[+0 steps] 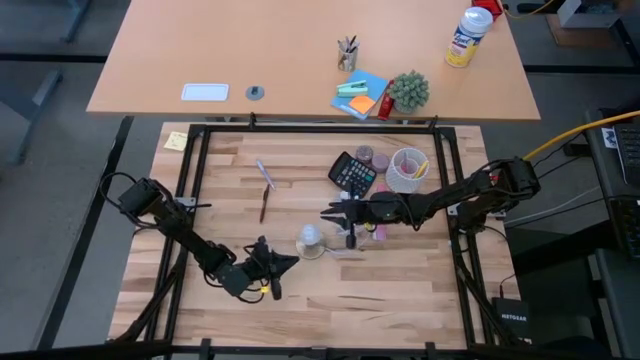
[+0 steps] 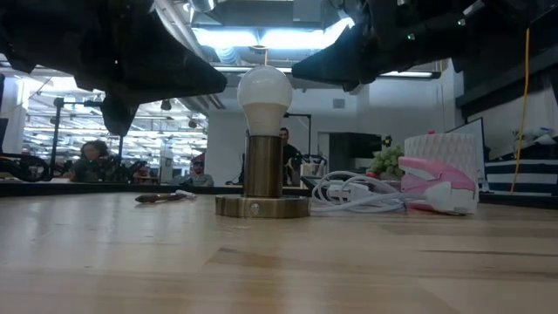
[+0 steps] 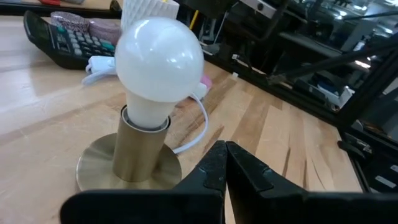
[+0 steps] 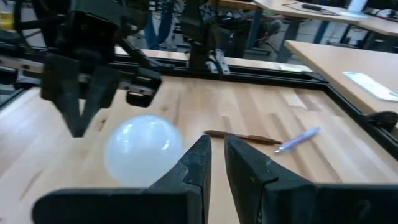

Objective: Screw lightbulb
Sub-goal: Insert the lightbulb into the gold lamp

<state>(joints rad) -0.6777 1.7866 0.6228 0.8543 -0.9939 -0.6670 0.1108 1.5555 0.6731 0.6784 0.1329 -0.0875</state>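
**Bulb seated in brass socket, both grippers clear of it**

The lightbulb (image 2: 264, 94) stands upright in a brass socket (image 2: 262, 166) on a round brass base at mid-table. The left gripper (image 1: 272, 268) hovers nearby, fingers pressed together, empty. The right gripper (image 1: 338, 213) hangs just beside the bulb, fingers a narrow slit apart, holding nothing. A calculator (image 1: 352, 173) lies beyond.

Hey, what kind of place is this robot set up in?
Probably a robotics lab or workshop: a framed wooden table holds a lightbulb in a brass socket base, a desk behind carries office supplies, and people sit at workstations under strip lights.
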